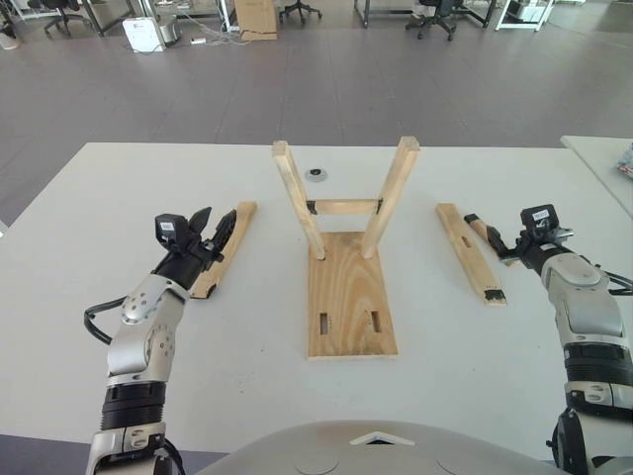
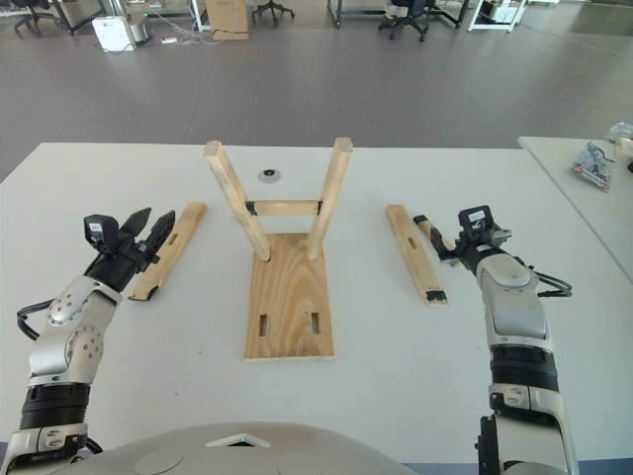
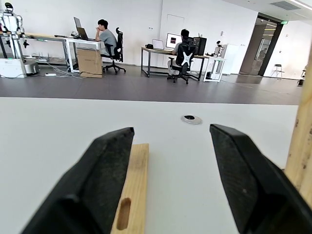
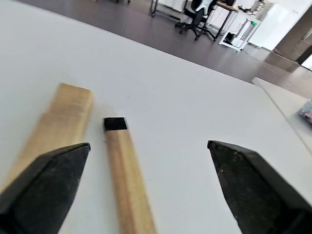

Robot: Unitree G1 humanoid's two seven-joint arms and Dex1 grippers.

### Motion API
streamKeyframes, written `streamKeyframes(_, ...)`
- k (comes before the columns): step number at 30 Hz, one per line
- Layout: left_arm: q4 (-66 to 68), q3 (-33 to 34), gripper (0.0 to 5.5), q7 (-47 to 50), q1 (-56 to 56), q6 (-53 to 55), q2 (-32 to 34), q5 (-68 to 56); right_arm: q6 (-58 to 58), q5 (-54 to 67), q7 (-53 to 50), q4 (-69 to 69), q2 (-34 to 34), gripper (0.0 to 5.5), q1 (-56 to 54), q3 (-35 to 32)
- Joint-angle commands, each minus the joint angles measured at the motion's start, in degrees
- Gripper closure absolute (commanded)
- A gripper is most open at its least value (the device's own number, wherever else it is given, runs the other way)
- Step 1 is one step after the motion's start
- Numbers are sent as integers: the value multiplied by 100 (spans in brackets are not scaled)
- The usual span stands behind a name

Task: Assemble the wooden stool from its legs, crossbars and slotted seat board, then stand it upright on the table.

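White table (image 1: pixel 119 198), open office floor behind. Left gripper (image 3: pixel 171 130) part open and right gripper (image 4: pixel 148 145) spread wide, both empty. Crossbar (image 4: pixel 122 165) near end hidden, probably untouched.

The white table (image 1: pixel 119 327) carries the slotted seat board (image 1: pixel 351 307) flat between my two grippers, well apart from each. One loose leg (image 1: pixel 208 282) lies lengthwise beneath the inner finger of my left gripper (image 1: pixel 216 226). Another leg (image 1: pixel 470 252) and a short black-tipped crossbar (image 4: pixel 126 185) lie side by side at my right gripper (image 1: pixel 497 240) — the crossbar between its fingers, the leg on the board's side. A small round disc (image 1: pixel 316 174) sits in the tabletop beyond the board — ahead of both grippers.
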Motion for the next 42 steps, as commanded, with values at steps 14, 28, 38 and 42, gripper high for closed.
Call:
streamKeyframes(14,140,100,263,-303,-162,92,-220,-53,739,670,2831,4577,-155,212,-1556,127)
streamKeyframes(28,6,301,263,213,-121,187,-569,-25,-398,-25,2036,4828,-239,419,-975,1057)
streamKeyframes(38,-687,1278,263,-41,-1952,859,215,-1776,-642,1251,923,1785,-255,419,-1589,-324)
streamKeyframes(42,-1669,612,263,-2,-3018,1703,361,-2500,-375,1624,533,-1266,238,419,-1700,-52)
